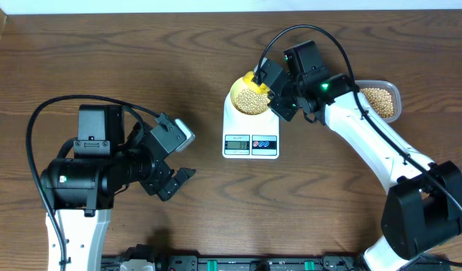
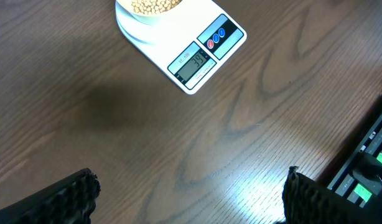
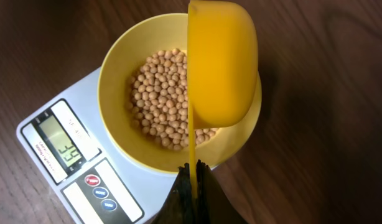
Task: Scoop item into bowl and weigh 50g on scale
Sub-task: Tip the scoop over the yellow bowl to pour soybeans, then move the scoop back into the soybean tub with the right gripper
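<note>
The pale-yellow bowl (image 1: 250,98) stands on the white scale (image 1: 250,141) and holds tan beans (image 3: 160,96). The scale's display (image 3: 61,143) shows digits; it also shows in the left wrist view (image 2: 192,64). My right gripper (image 3: 193,171) is shut on the handle of a bright yellow scoop (image 3: 222,62), which is turned on its side over the bowl (image 3: 119,81). In the overhead view this gripper (image 1: 280,94) is at the bowl's right rim. My left gripper (image 1: 174,177) is open and empty over bare table left of the scale; its fingers frame the wood (image 2: 191,199).
A clear plastic tub (image 1: 381,102) with more beans stands right of the scale, behind my right arm. A black rail with equipment (image 1: 238,263) runs along the table's front edge and also shows in the left wrist view (image 2: 371,168).
</note>
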`<state>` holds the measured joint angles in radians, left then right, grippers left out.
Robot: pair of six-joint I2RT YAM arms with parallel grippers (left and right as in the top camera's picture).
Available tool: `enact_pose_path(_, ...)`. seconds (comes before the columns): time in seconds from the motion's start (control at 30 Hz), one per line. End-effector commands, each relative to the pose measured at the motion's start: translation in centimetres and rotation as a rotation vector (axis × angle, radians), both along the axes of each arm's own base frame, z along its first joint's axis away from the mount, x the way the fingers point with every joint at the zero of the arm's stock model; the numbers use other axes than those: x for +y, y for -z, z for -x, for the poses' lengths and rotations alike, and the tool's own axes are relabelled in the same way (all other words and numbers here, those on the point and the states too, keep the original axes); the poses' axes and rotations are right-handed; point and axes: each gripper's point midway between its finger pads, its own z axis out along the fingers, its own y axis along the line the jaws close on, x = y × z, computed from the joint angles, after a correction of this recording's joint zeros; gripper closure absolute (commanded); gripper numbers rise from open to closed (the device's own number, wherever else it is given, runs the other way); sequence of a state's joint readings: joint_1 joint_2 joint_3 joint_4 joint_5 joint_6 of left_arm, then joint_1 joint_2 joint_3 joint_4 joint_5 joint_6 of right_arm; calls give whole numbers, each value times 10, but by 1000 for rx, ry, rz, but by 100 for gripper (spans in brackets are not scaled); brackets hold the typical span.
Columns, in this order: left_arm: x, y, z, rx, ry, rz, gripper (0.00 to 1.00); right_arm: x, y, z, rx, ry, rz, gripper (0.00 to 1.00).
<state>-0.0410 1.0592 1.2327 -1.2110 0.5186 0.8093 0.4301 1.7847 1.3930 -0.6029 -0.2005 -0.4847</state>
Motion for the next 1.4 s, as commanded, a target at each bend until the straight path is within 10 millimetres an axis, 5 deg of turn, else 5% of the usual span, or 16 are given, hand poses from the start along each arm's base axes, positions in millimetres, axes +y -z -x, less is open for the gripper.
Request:
enact_pose_path(0.0, -1, -1, 1, -2, 6, 10, 4, 2, -16, -7, -58, -9, 0, 99)
enact_pose_path(0.17, -1, -1, 1, -2, 6, 10, 4, 0, -41, -13, -126, 1, -33, 99)
enact_pose_path(0.27, -1, -1, 1, -2, 6, 10, 4, -19, -67, -17, -178, 43, -52, 99)
enact_pose_path(0.33, -1, -1, 1, -2, 6, 10, 4, -42, -78, -21, -197, 96, -44, 99)
enact_pose_path(0.47, -1, -1, 1, -2, 6, 10, 4, -124, -71, -30, -188, 318, 144, 99)
enact_pose_path(0.53, -1, -1, 1, -2, 6, 10, 4, -174, -62, -21, -152, 448, 318, 99)
enact_pose_path(0.67, -1, -1, 1, -2, 6, 10, 4, -219, -48, 9, -35, 524, 503, 99)
enact_pose_path(1.07, -1, -1, 1, -2, 6, 10, 4, -245, -33, 33, 63, 632, 570, 98)
enact_pose_path(1.37, -1, -1, 1, -2, 6, 10, 4, -267, 5, 39, 53, 685, 662, 99)
